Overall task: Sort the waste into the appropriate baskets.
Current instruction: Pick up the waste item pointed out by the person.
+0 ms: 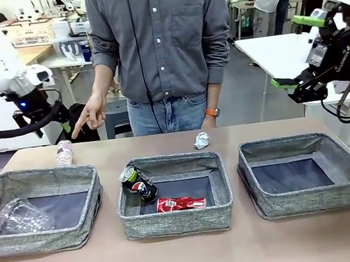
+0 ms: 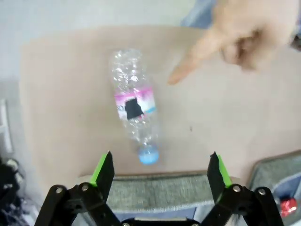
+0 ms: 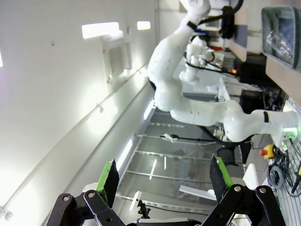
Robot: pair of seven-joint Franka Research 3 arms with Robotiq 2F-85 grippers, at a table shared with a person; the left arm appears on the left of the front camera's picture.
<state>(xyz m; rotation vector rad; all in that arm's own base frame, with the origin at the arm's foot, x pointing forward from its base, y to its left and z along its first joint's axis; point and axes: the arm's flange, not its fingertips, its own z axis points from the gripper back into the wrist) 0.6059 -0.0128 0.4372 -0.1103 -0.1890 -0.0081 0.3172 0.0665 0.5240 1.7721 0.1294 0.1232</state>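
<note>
In the front view the left arm hangs over the desk's (image 1: pixel 242 251) far left corner. The clear plastic bottle (image 1: pixel 63 153) lies on the desk just under it, behind the left basket (image 1: pixel 41 242). A person's hand (image 1: pixel 92 116) points down at the bottle. The right gripper (image 1: pixel 293 51) is high above the right basket (image 1: pixel 313 202), jaws apart and empty, well away from all the waste. The paper ball (image 1: pixel 201 140) sits far to its side, behind the middle basket (image 1: pixel 174 223). That basket holds a red can (image 1: pixel 180 202) and a dark can (image 1: pixel 136 182) leaning on its wall. Crushed clear plastic (image 1: pixel 22 217) lies in the left basket.

In the left wrist view the left gripper (image 2: pixel 160 162) stands wide open with nothing between its pads. The bottle lies just ahead, its blue cap nearest, its length running away from the gripper.

In the right wrist view the right gripper is open on empty air.

The bottle is probably light, thin-walled and slick, and will buckle under the pads. The labelled middle looks like the firmest place to close across.
</note>
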